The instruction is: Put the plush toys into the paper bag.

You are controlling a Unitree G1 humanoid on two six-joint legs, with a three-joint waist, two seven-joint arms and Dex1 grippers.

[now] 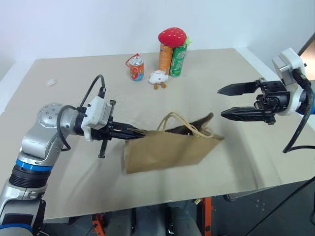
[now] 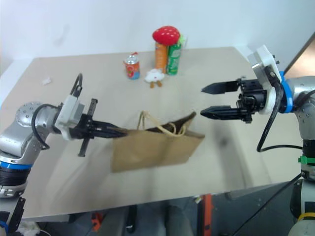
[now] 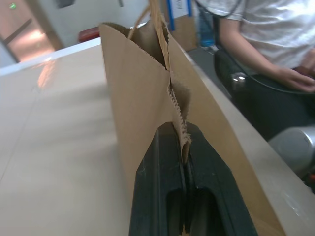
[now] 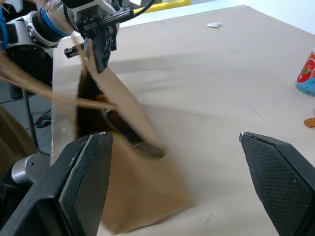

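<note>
Bag point(image 1: 165, 150) sits near the table's point(image 1: 59, 191) front edge, held up by one end. Left gripper point(image 1: 139, 132) is clamped tight on the serrated top edge at the bag's left end; the left wrist view shows both fingers point(image 3: 162, 182) pressed flat on the paper, no gap. Mouth gapes a little, dark inside; cord handles point(image 1: 179, 123) flop over the rim. Something dark lies in the mouth, too murky to name; the brown toy is nowhere on the table.

Right gripper point(image 1: 235, 102) hangs above and just right of the bag's right end, fingers spread wide, holding nothing.

Farther back, near the table's far edge: a white plush point(image 1: 158, 77) with orange feet, lying loose, apart from the bag. Beside it a small red can point(image 1: 136, 68); behind it an orange can point(image 1: 166, 58) and a green can point(image 1: 178, 60), with a red strawberry plush point(image 1: 172, 35) on top.

Judgement: bag-holding is in hand, and the right arm looks free for a fetch. Next move calls for a long reach back to the white plush, a soft pinch across its body, then a carry to the mouth. The opening is narrow; the left grip needs to keep the rim up, or the toy may catch on the handles.
</note>
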